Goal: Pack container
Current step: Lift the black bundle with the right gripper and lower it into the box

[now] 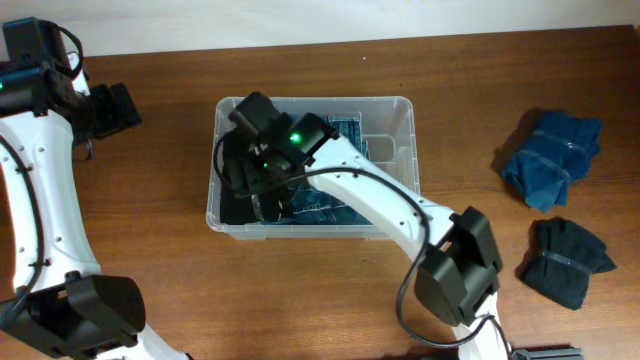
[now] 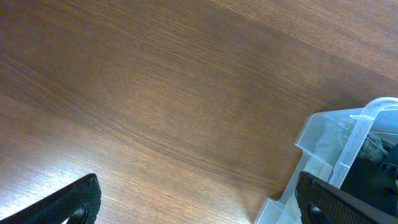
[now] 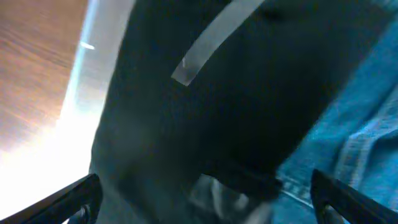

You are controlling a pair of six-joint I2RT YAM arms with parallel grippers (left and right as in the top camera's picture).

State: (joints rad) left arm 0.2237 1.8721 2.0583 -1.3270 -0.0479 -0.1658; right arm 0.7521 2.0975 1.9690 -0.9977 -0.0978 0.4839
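Brown wood-grain table (image 1: 150,200) fills the overhead view, with a strip of pale wall (image 1: 400,15) along 12 o'clock. At the centre sits the container (image 1: 405,115), mouth up, its long axis running from 9 to 3 o'clock, parallel to the far table edge. The right gripper (image 3: 214,199) is down inside its 9 o'clock half, released, fingers spread wide over a black cloth bundle (image 3: 236,93) wrapped by a clear band (image 3: 211,43). Blue denim (image 3: 367,124) lies just beside the bundle toward 3 o'clock. The left gripper (image 2: 202,202) hangs over bare wood well out at 10 o'clock from the container, jaws wide apart and empty. Out at 3 o'clock a blue bundle (image 1: 553,155) and a black bundle (image 1: 568,260) rest on the table
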